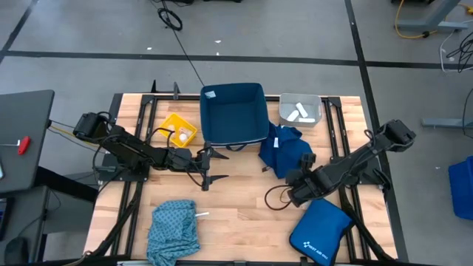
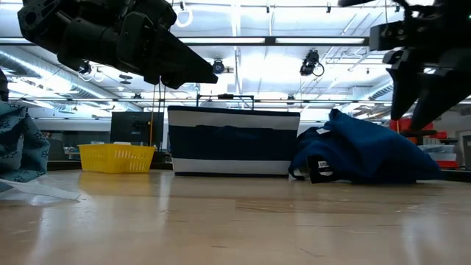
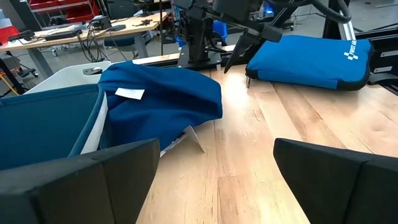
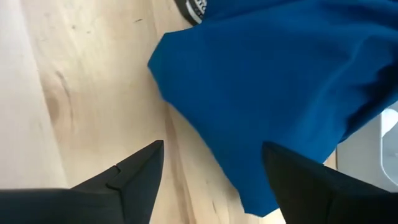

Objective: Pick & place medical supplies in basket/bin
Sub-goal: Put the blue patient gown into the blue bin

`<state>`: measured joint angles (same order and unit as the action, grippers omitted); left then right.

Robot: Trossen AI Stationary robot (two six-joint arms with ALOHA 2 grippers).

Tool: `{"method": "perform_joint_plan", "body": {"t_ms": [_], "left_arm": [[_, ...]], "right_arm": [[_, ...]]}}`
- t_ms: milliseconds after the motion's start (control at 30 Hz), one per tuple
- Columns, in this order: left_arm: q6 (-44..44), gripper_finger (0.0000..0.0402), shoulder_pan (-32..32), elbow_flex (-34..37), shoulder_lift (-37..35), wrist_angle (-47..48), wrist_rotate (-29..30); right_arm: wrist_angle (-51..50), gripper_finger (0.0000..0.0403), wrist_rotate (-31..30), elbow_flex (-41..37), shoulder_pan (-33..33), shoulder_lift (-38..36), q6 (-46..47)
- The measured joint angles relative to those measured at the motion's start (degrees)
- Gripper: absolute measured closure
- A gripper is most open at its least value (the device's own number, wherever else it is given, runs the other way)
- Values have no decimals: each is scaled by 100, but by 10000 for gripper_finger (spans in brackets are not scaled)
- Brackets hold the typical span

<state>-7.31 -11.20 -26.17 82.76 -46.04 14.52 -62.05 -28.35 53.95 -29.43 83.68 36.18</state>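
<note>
A dark blue cloth (image 1: 283, 151) lies bunched on the table in front of the navy bin (image 1: 234, 112), with a white tag (image 3: 130, 93) on it. My right gripper (image 1: 295, 179) hangs open just over its near right edge (image 4: 261, 93), fingers slanting down, touching nothing. In the low view my right gripper (image 2: 419, 110) stands above the cloth (image 2: 368, 154). My left gripper (image 1: 208, 165) waits open at the table's middle left, pointing level toward the cloth (image 3: 161, 99). A teal patterned cloth (image 1: 174, 229) lies at the near left. White packets (image 1: 299, 112) rest in the pale grey tub (image 1: 316, 103).
A yellow basket (image 1: 179, 129) stands left of the navy bin. A royal-blue zip pouch (image 1: 319, 230) lies at the near right, under the right arm. A small white piece (image 1: 201, 214) lies beside the teal cloth. Bare wood shows across the table's near middle.
</note>
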Motion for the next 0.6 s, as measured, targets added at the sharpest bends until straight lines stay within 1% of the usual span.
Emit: {"method": "perform_joint_plan", "body": {"t_ms": [167, 300, 400, 600], "left_arm": [[0, 83, 0, 0, 0, 0, 0], [-17, 83, 0, 0, 0, 2, 0], [-36, 83, -1, 0, 0, 9, 1], [-49, 83, 0, 0, 0, 43, 2]], "right_arm": [[121, 97, -1, 0, 263, 2, -246], [230, 94, -29, -2, 442, 165, -525], [314, 94, -42, -2, 586, 444, -770], [365, 93, -386, -2, 907, 1162, -1010]]}}
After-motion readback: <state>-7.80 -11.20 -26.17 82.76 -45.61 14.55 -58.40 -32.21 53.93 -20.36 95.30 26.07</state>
